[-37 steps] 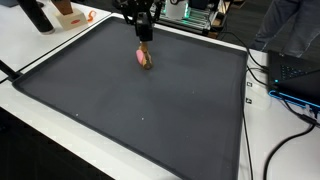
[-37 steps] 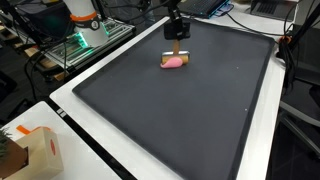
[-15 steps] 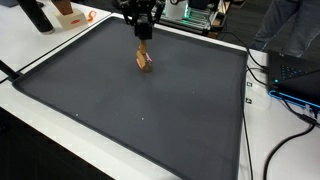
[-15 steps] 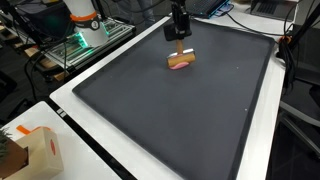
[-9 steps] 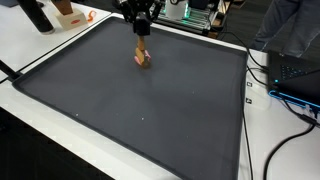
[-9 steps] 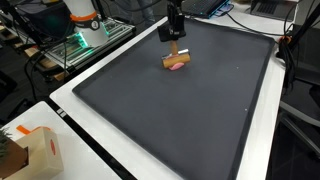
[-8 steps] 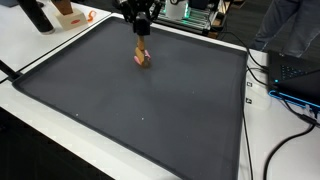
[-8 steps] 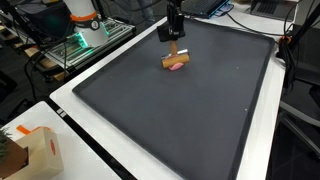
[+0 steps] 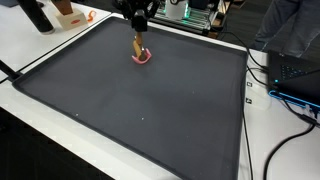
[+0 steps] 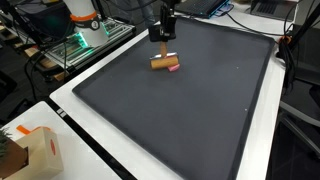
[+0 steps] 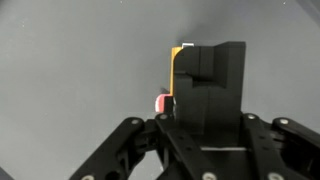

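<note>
My gripper (image 9: 138, 30) hangs over the far part of a large dark mat (image 9: 150, 115) and is shut on a tan wooden tool with a separate pink object by its head. The pink object touches the mat. In an exterior view the tool (image 10: 164, 63) points down from the gripper (image 10: 163, 35) to the mat (image 10: 200, 110). In the wrist view the black fingers (image 11: 205, 75) are held apart, with the tan tool (image 11: 176, 70) along their left side and a bit of pink below it.
A black bottle (image 9: 38, 15) and an orange-white object (image 9: 70, 15) stand beyond the mat's far corner. Cables (image 9: 275, 85) and a laptop (image 9: 300, 75) lie beside the mat. A cardboard box (image 10: 35, 150) and green-lit electronics (image 10: 85, 40) sit off the mat.
The gripper has shifted with the tool across the mat toward its edge; the separate pink object is still on the mat by the tool's head.
</note>
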`<state>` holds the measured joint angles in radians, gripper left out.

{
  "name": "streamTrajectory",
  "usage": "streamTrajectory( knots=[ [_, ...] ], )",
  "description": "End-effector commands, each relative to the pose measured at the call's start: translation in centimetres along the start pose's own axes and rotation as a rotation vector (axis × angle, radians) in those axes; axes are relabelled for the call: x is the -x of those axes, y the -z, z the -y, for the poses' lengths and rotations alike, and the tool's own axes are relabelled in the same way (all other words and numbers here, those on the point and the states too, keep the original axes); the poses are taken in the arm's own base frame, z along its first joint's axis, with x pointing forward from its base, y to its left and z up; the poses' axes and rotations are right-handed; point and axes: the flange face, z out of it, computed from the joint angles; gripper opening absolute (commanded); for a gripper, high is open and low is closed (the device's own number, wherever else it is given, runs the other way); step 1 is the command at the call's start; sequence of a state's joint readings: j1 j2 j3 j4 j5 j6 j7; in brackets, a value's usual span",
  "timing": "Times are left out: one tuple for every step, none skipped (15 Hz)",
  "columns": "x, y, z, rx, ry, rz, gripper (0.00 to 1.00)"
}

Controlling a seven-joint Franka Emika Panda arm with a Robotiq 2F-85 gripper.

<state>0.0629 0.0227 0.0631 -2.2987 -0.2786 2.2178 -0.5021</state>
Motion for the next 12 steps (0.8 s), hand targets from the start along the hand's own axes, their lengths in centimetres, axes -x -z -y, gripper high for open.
streamTrajectory(
  knots=[
    [1.8,-0.8,0.0,-0.005,-0.019,0.118,0.23],
    [2.0,-0.5,0.0,-0.002,-0.026,0.126,0.23],
    [2.4,-0.1,-0.1,0.005,-0.038,0.138,0.23],
    [2.8,0.2,-0.2,0.01,-0.047,0.15,0.23],
    [3.2,0.4,-0.2,0.011,-0.056,0.167,0.23],
    [3.6,0.8,-0.3,0.016,-0.067,0.18,0.23],
    [3.9,1.2,-0.3,0.018,-0.074,0.187,0.23],
    [4.2,1.6,-0.3,0.019,-0.081,0.189,0.23],
    [4.4,2.3,-0.3,0.019,-0.092,0.187,0.23],
    [4.7,3.0,-0.3,0.022,-0.099,0.184,0.23],
    [5.1,3.9,-0.3,0.022,-0.112,0.174,0.23],
    [5.5,4.7,-0.3,0.023,-0.127,0.168,0.23]
  ],
)
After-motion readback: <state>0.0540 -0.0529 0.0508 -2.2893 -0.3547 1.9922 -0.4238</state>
